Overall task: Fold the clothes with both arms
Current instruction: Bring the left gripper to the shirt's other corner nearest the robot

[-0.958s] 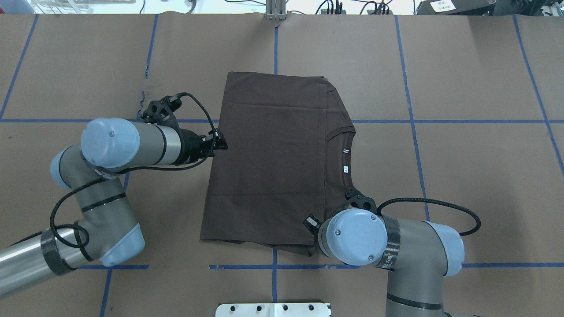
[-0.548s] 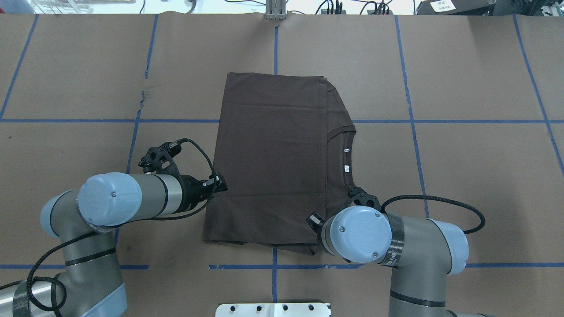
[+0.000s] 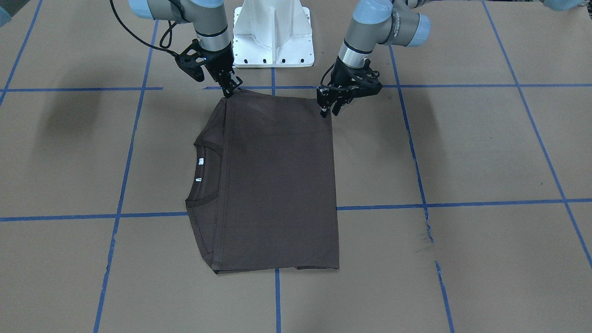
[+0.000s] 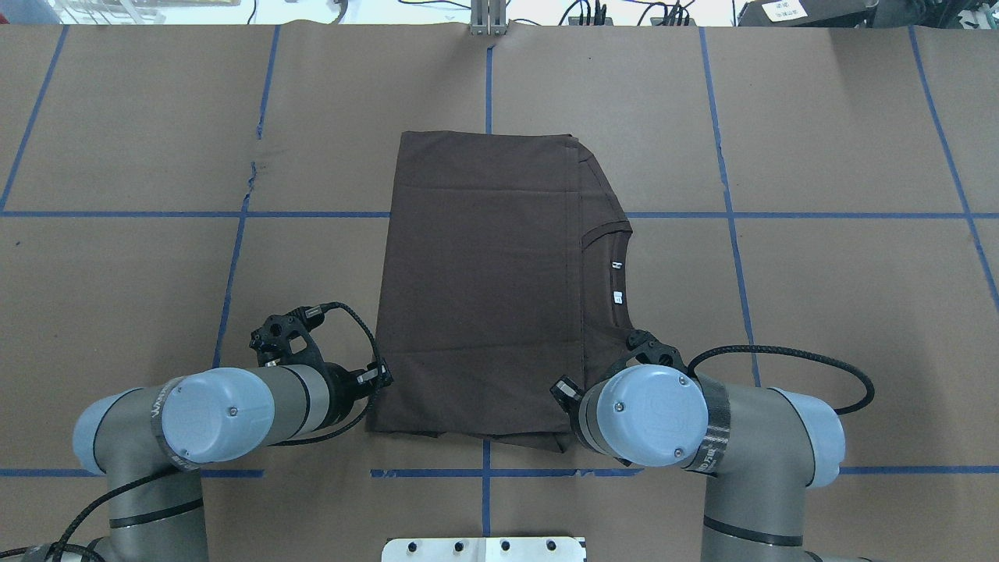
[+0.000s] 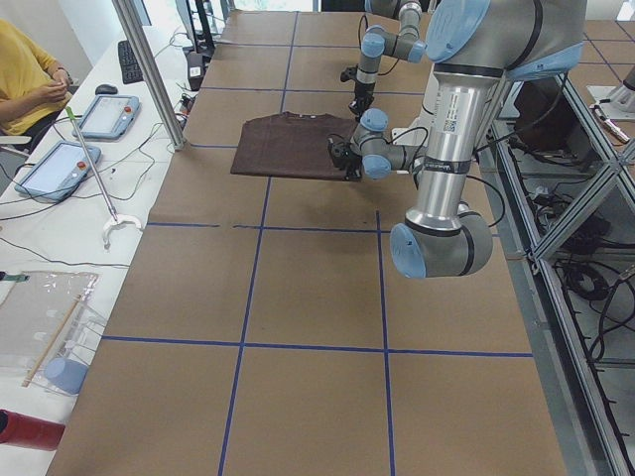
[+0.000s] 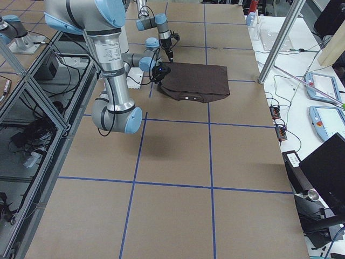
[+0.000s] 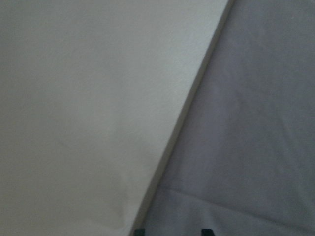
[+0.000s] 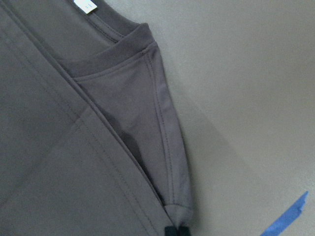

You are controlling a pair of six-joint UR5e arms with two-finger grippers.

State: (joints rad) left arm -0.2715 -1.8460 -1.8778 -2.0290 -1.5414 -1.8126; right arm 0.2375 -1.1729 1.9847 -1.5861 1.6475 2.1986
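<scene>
The dark brown T-shirt (image 4: 484, 281) lies folded flat mid-table, its collar (image 4: 620, 273) and white tags toward my right. My left gripper (image 3: 329, 111) is low at the shirt's near-left corner. Its two tips stand apart in the left wrist view, with the shirt's edge (image 7: 187, 123) running between them. My right gripper (image 3: 230, 91) is at the near-right corner. In the right wrist view its tips (image 8: 176, 230) sit close together on the folded sleeve corner (image 8: 172, 196). From overhead the right wrist hides that gripper.
The brown paper table cover (image 4: 819, 312) carries blue tape lines. The white base block (image 3: 273, 32) stands at the robot's edge, just behind both grippers. A seated person (image 5: 25, 84) and tablets are at a side bench past the far edge.
My left arm has slid along the shirt's left edge from its middle to the near corner. The right arm has shifted slightly right, and the shirt's near edge has moved a little with it.
</scene>
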